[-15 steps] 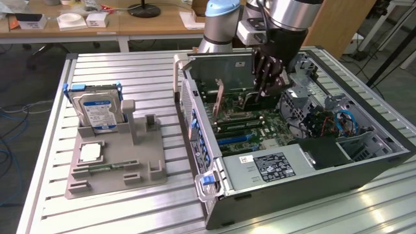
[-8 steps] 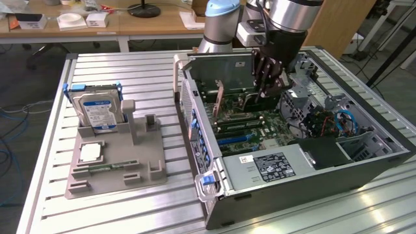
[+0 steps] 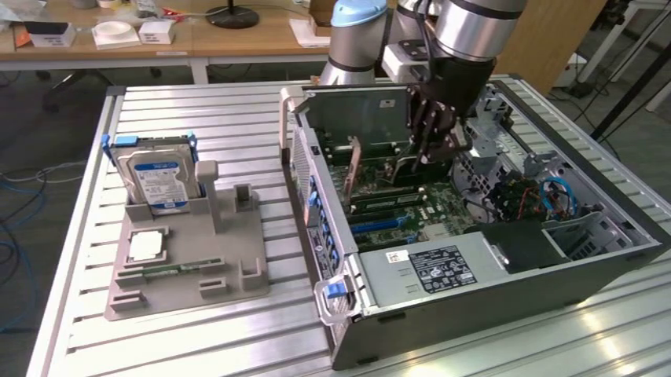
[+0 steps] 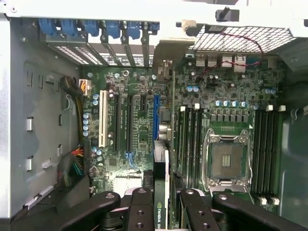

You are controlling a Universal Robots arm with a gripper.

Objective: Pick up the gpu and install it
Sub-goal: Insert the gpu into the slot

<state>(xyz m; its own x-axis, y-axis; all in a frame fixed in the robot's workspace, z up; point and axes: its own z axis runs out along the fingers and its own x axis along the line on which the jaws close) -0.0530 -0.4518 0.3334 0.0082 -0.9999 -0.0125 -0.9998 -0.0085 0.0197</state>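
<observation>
Slats of an aluminium table [image 3: 210,118] run nearest. Toward the exterior view's left a grey holder [image 3: 178,302] sits on them, with a memory stick [image 3: 173,269] lying flat, a square silver chip [image 3: 144,245] beyond it and a hard drive [image 3: 157,177] standing upright at the far end.

Just beside the holder, toward the exterior view's right, lies an open computer case [image 3: 587,275]. Its labelled power supply [image 3: 445,267] is at the near end and the motherboard [image 4: 139,130] is spread out behind.

The arm reaches down into the case, and the gripper [image 3: 432,149] is clamped on the gpu [image 4: 160,183]. The card is held edge-on, with a black finger [image 4: 139,207] pressed against each face. It hangs low over the board, lined up near the end of the blue slot [image 4: 156,115], with the white slot [image 4: 102,118] well off to one side. Whether its edge touches the slot I cannot tell.

Further back, beyond the table, stand wooden desks [image 3: 262,35] — white boxes [image 3: 115,33] on one, a round black lamp base [image 3: 232,16] on the next.
</observation>
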